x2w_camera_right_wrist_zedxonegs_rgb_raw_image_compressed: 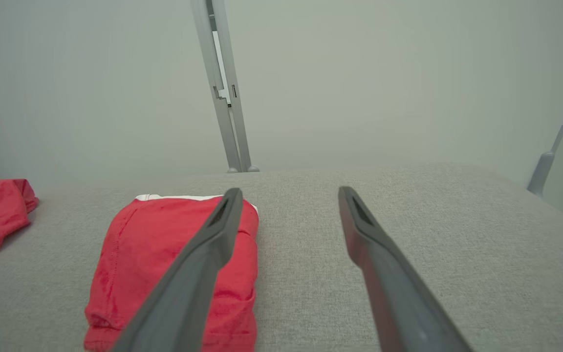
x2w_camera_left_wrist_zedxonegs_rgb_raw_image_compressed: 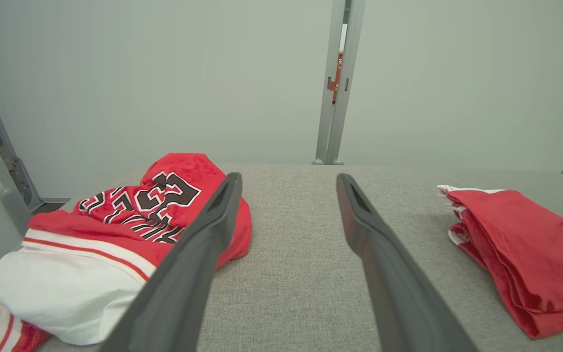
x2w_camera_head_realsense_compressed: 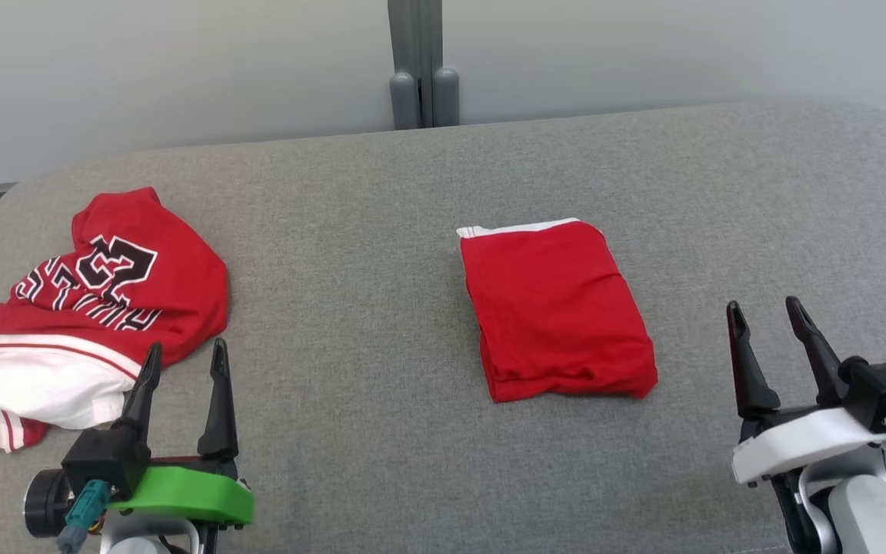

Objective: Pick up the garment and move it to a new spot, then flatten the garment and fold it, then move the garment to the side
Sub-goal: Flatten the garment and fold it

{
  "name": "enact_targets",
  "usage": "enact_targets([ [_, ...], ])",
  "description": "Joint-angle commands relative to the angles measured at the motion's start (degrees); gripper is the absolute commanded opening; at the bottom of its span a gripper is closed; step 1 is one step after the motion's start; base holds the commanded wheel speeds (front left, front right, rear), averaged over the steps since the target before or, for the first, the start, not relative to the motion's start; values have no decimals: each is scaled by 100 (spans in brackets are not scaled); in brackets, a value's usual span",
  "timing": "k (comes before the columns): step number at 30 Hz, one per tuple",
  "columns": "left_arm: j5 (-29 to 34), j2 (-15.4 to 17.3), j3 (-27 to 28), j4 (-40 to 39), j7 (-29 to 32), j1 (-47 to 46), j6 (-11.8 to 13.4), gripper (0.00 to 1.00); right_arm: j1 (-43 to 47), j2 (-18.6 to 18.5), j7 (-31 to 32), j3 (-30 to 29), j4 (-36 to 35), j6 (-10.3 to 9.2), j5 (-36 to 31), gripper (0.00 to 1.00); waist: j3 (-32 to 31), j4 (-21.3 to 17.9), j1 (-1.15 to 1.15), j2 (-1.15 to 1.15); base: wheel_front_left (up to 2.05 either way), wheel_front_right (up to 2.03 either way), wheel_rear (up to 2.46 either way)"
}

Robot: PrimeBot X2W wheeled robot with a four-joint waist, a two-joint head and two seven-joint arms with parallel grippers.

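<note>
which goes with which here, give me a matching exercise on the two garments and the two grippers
1. folded red garment
2. crumpled jersey
3. left gripper
4. right gripper

a. open, right of the folded piece
b. neat rectangle, mid-scene
c. open, close to the heap
d. rumpled heap on the robot's left, number showing

Pairs: 1-b, 2-d, 3-c, 4-a

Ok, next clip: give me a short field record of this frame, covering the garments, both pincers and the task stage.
surface: grey padded top
folded garment: red, white trim at far edge, neat rectangle near the middle
crumpled jersey: red and white, black lettering, heaped on the robot's left
left pincer: open, empty, at the jersey's near edge
right pincer: open, empty, right of the folded garment, apart from it
task stage: folding looks done
</note>
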Motion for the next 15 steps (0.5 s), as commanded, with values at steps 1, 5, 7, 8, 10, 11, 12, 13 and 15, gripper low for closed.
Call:
enact_targets([
  [1,30,59,58,-19,-2,135,50,100,161,19,-16,-39,-65,0,-48,100,-108,-29,0,0,0,0,0],
  [5,40,114,126,-2,-2,288,85,100,400,50,-17,-2,-176,0,-66,100,-197,-43,0,0,0,0,0],
  [7,53,146,145,-5,-2,337,110,100,472,32,-17,33,-226,0,-97,100,-228,-43,0,0,0,0,0],
  [8,62,159,148,-21,8,364,119,100,495,28,-17,42,-247,0,-101,100,-238,-41,0,0,0,0,0],
  [10,85,198,149,-69,49,407,167,100,530,35,-17,56,-303,0,-137,100,-255,-36,0,0,0,0,0],
  [11,101,218,153,-103,84,421,193,100,543,46,-17,62,-348,0,-155,100,-262,-34,0,0,0,0,0],
  [12,126,233,147,-132,98,434,208,100,558,55,-10,69,-376,0,-158,100,-266,-30,0,0,0,0,0],
  [13,155,249,124,-216,161,473,239,100,591,94,45,72,-463,0,-173,100,-272,-21,0,0,0,0,0],
  [15,166,277,128,-312,232,518,272,100,598,110,104,56,-573,0,-176,100,-273,-13,0,0,0,0,0],
])
